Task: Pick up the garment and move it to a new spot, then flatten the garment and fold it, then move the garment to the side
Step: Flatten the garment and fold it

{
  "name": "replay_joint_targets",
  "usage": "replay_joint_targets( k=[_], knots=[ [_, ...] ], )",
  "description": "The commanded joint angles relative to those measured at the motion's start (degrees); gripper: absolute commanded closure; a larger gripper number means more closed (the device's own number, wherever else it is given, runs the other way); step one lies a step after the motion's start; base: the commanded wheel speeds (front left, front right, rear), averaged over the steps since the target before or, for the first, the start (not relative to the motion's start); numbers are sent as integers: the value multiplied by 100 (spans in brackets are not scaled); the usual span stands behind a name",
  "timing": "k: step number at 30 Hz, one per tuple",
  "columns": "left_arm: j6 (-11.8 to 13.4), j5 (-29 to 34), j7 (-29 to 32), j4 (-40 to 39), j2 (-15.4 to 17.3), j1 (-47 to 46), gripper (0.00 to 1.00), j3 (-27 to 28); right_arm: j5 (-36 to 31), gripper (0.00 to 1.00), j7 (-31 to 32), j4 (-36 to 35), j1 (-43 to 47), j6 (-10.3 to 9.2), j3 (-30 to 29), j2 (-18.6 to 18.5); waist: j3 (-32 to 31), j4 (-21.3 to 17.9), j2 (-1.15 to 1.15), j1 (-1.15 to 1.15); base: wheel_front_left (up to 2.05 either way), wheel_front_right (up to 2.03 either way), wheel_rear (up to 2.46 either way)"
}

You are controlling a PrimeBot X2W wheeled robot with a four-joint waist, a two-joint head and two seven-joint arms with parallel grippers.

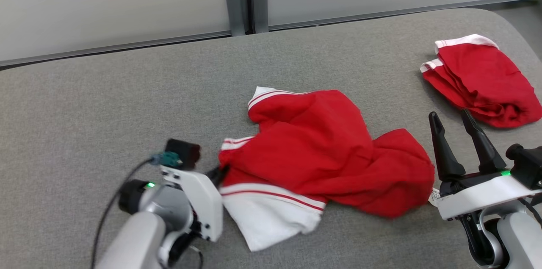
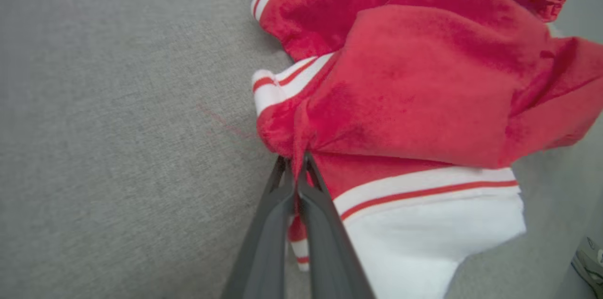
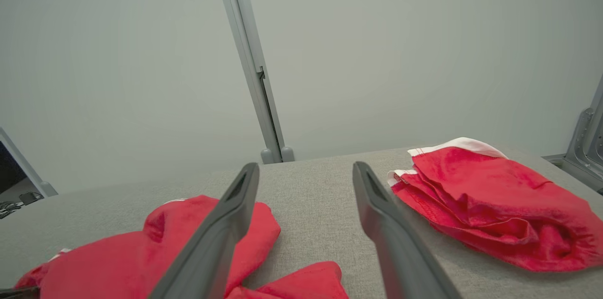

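While clamped tight at the lower left of the head view, pinches with the left gripper (image 1: 217, 174) a thin ridge of red cloth at the left edge of the crumpled red-and-white garment (image 1: 313, 150). Seen from the left wrist, presses both dark fingers (image 2: 268, 233) together at centre frame, with that ridge squeezed between the tips. Lies bunched at frame centre on the grey padded surface (image 1: 127, 91), white striped hem toward the bottom edge, red body spilling rightward.

Has only a small bite of cloth, so probably risks slipping free on the lift, or hauling the heap up as a twisted rope, hard to flatten afterwards. Could also drag rather than carry if raised too little, rucking the folds further.

Further right, holds the right gripper (image 1: 449, 115) spread wide and empty, fingers pointing up-frame, just beside the garment's right end and a white label (image 1: 434, 196). Could snag that end if swung leftward.

At upper right, sits near a second red garment (image 1: 482, 78), folded by the rounded edge. Could tangle the two if set down too close.
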Motion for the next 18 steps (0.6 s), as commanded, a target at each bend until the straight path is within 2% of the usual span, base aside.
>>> replay_joint_targets(
  k=[1,5,9,18],
  knots=[
    [49,-30,23,-39,106,-120,100,83,-25,0,-38,-8,-6,2,12,-38,28,24,0,0,0,0,0],
    [141,-208,281,-114,409,-313,100,432,-31,0,-39,-42,-85,1,75,-90,142,55,0,0,0,0,0],
    [205,-469,511,226,741,-489,100,836,-40,0,-39,-28,-187,2,186,-113,279,-3,0,0,0,0,0],
    [298,-855,449,982,1270,-635,100,1512,-3,0,-39,32,-258,2,186,-140,392,-155,0,0,0,0,0]
  ],
)
